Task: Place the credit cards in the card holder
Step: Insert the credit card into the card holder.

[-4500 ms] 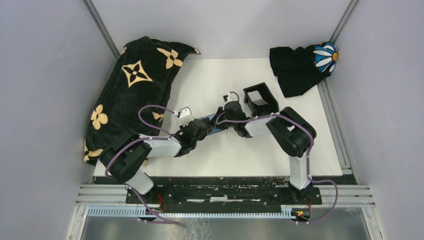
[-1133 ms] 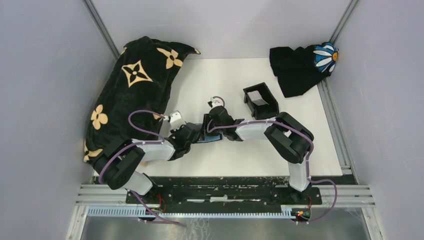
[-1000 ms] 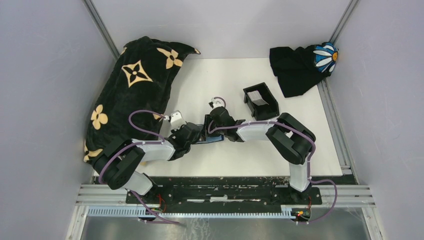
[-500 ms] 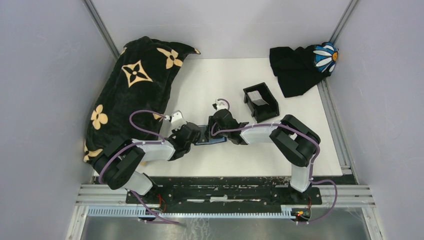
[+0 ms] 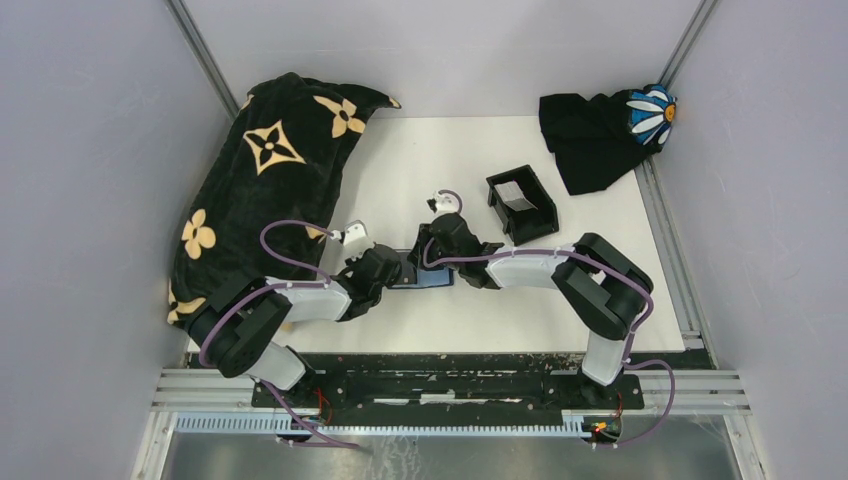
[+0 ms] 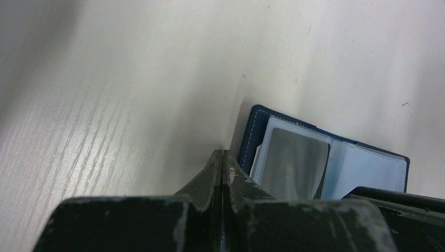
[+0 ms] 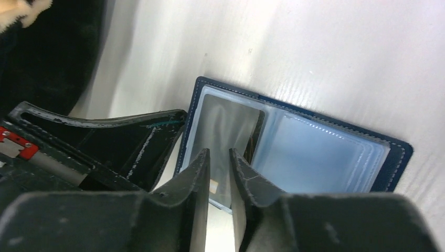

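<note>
While bracing card holder (image 6: pixel 245 142) with clenched left gripper (image 6: pixel 222 157), seating credit card (image 7: pixel 223 126). Right gripper (image 7: pixel 219 154) astride it, grip unclear; push home next.

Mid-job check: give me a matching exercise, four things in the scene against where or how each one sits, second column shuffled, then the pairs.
Things
1. dark navy-blue folding card holder
2. open black rectangular plastic tray
3. black cloth with tan flower print
4. left gripper

Place or state
A. heaped along the left edge of the white table
B. fingers pressed shut
C. right of centre on the table, something whitish inside
D. lying open, lighter blue inside showing

Pairs: 1-D, 2-C, 3-A, 4-B
</note>
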